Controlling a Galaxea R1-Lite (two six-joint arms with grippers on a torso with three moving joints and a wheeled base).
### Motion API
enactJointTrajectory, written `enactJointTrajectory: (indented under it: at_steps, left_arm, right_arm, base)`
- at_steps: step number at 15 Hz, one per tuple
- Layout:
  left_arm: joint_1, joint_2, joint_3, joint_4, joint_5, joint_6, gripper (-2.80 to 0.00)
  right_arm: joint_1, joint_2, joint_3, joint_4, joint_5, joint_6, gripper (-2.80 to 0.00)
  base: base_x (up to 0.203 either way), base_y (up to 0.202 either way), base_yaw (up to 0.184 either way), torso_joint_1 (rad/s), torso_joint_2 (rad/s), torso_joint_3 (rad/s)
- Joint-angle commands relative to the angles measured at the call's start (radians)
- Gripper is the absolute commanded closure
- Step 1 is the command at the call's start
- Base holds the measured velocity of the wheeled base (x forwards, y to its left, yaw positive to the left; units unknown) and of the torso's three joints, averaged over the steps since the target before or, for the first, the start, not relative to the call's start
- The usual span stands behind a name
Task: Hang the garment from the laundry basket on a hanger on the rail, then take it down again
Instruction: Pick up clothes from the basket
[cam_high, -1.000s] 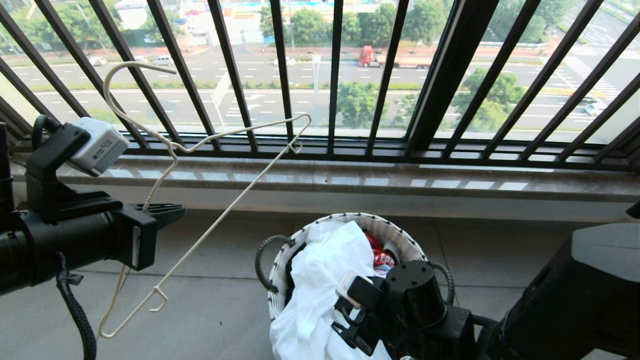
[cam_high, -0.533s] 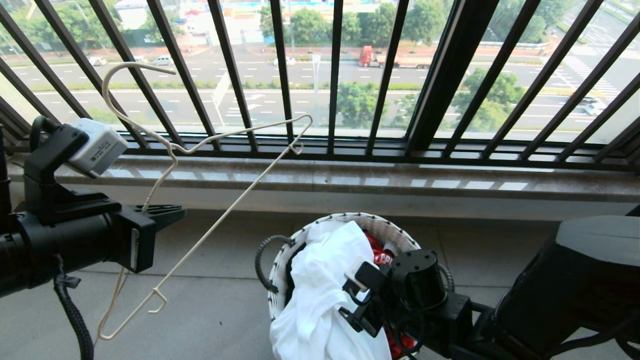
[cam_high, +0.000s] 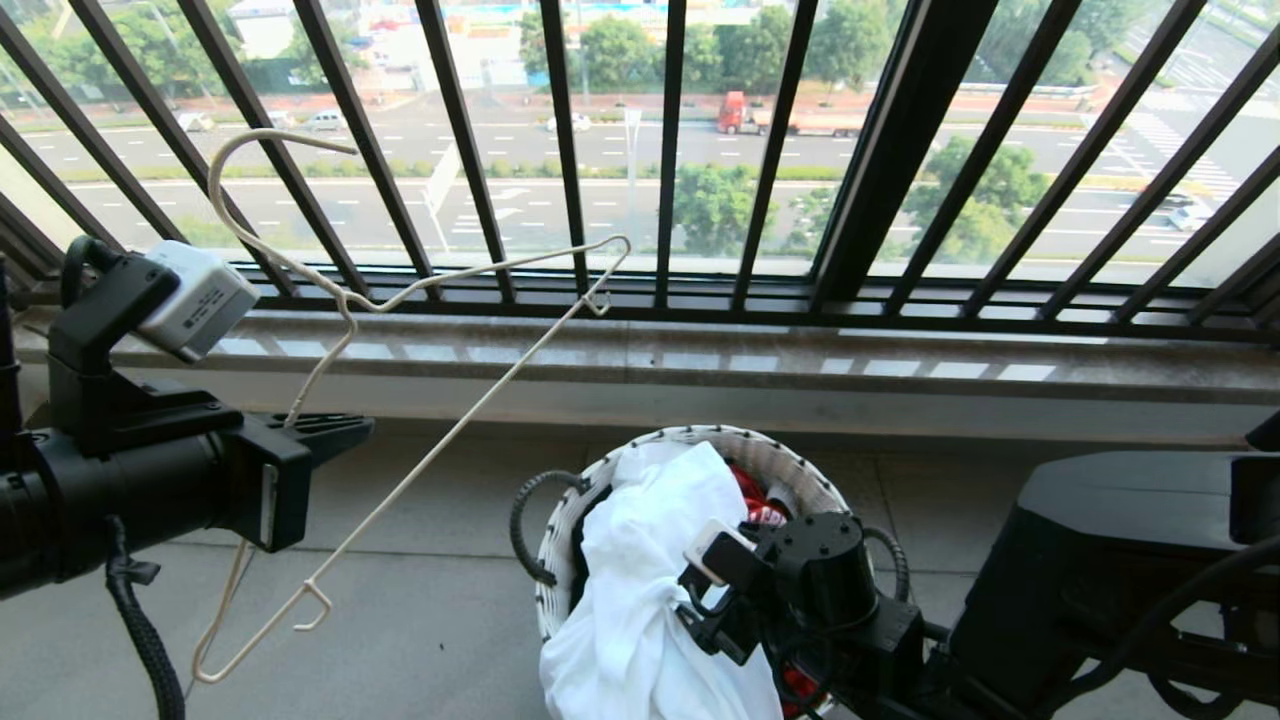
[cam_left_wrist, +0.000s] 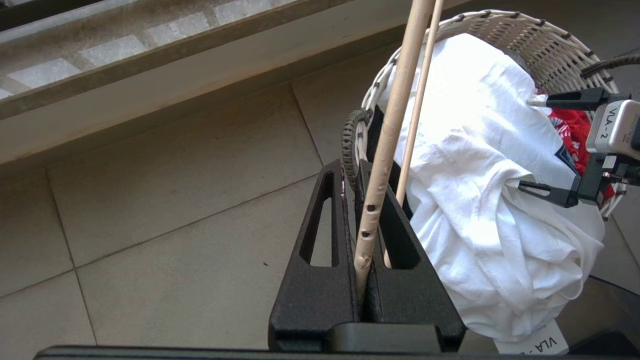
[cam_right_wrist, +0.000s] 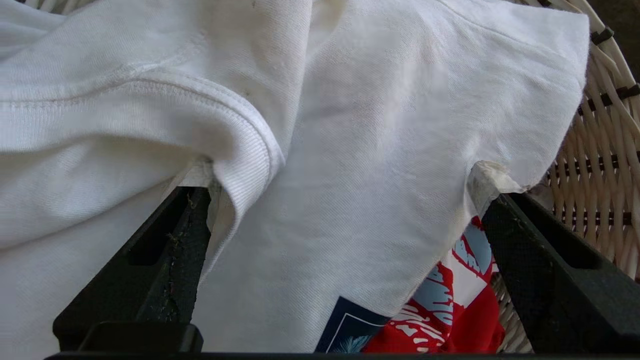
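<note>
Your right gripper (cam_right_wrist: 345, 200) is standing with its fingers spread wide, and both tips are pressing into the shirt (cam_right_wrist: 350, 125): one is sitting just under the ribbed collar (cam_right_wrist: 240, 150) at centre left of the right wrist frame, the other is touching plain cloth at centre right. Nothing is pinched yet.

In the head frame that gripper (cam_high: 705, 610) is working low at centre, over the basket (cam_high: 700, 438), where the shirt (cam_high: 650, 540) is lying heaped and spilling over the near rim. A red garment (cam_right_wrist: 440, 320) is peeking out beneath it at the lower right of the wrist frame, beside the shirt's dark blue print.

Your left gripper (cam_left_wrist: 362, 215) is clamped tight on the hanger (cam_left_wrist: 387, 140), the thin rod passing between its closed fingers. In the head frame the left gripper (cam_high: 325, 432) is sitting at mid left, holding the hanger (cam_high: 450, 430) tilted, hook reaching toward the upper left against the window bars (cam_high: 670, 150).

I'm judging the shirt as light, soft and floppy: it will be sagging and bunching from whatever point you take. The collar looks like the firmest hold, doubled and ribbed, and it should leave the neck opening free for the hanger. Keep the fingers off the red garment so only one piece is coming up.
</note>
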Motion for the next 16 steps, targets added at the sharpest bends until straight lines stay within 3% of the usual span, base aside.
enactJointTrajectory:
  at_steps: [1,6,10,16]
  left_arm:
    - [-0.001,0.000,0.002,-0.002,-0.001,0.002,0.00]
    - [-0.003,0.000,0.004,-0.002,-0.001,0.004,0.00]
    - [-0.003,0.002,0.004,-0.003,-0.001,0.004,0.00]
    - [-0.003,0.000,0.005,-0.002,-0.001,0.004,0.00]
  right_arm:
    - [0.018,-0.010,0.042,-0.005,-0.001,-0.012,-2.80]
    - [0.045,0.008,0.035,-0.012,-0.003,-0.012,-2.80]
    - [0.046,0.084,-0.035,-0.138,-0.030,-0.009,-2.80]
    - [0.046,-0.013,-0.004,-0.132,-0.030,-0.010,-2.80]
  base:
    - [0.000,0.000,0.000,0.000,0.00,0.000]
    - [0.000,0.000,0.000,0.000,0.00,0.000]
    - [0.000,0.000,0.000,0.000,0.00,0.000]
    - [0.000,0.000,0.000,0.000,0.00,0.000]
